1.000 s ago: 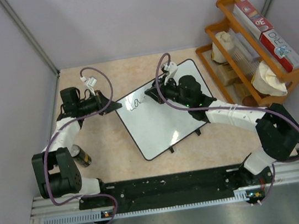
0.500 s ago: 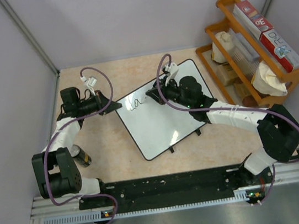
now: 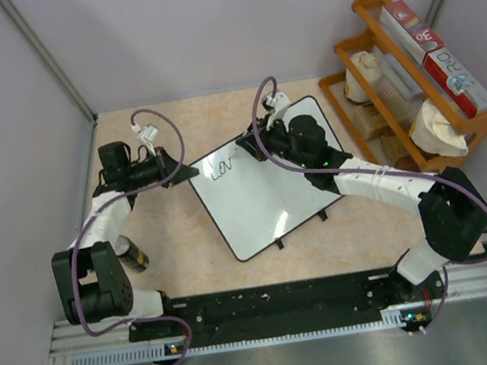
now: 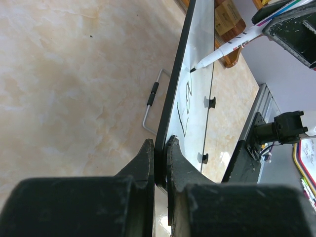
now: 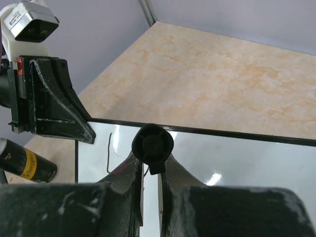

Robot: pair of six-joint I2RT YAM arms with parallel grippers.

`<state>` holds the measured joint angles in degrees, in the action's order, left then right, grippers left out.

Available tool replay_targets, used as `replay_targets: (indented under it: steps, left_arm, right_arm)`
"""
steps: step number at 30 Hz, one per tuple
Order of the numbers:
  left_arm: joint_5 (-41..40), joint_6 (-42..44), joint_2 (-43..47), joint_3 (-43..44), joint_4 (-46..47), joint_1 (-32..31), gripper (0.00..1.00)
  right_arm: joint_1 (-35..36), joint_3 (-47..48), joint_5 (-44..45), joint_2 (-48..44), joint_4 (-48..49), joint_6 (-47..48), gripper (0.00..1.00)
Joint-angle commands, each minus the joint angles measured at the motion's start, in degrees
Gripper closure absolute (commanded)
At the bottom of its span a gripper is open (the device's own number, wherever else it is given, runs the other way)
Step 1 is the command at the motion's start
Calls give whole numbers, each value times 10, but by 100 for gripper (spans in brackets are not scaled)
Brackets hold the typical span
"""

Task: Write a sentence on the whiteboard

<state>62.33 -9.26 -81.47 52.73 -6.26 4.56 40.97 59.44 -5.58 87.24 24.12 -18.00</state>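
The whiteboard (image 3: 269, 204) lies slanted on the tabletop and bears a few black handwritten strokes (image 3: 221, 169) near its far left corner. That corner's black frame edge sits between the jaws of my left gripper (image 3: 188, 172), which is shut on it; the left wrist view shows the same grip (image 4: 159, 144). Over the board's far part, my right gripper (image 3: 250, 148) is shut on a white marker (image 4: 232, 47). The marker's tip touches the board just past the strokes (image 4: 185, 111). In the right wrist view the marker's black end cap (image 5: 153, 143) sits between the fingers (image 5: 131, 177).
A wooden rack (image 3: 410, 77) with boxes and wrapped items stands at the right. A dark can with a yellow label (image 3: 133, 252) stands beside the left arm. A wire stand (image 4: 150, 103) lies on the table behind the board. Walls close in at left and back.
The right gripper with the marker has shifted slightly toward the board's far edge. The left gripper and the board have stayed put.
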Motion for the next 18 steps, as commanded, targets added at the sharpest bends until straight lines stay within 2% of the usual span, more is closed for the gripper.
replay_targets:
  steps: [1,10,18]
  left_arm:
    - [-85,87,3,2,-9,-18,100]
    - [-87,87,3,2,-11,-19,100]
    - [-89,101,4,2,-11,-21,100]
  right_arm:
    - [-6,29,8,6,1,12,100]
    - [-10,-20,-10,-52,33,-6,100]
    - [-19,-26,-20,-47,32,-11,100]
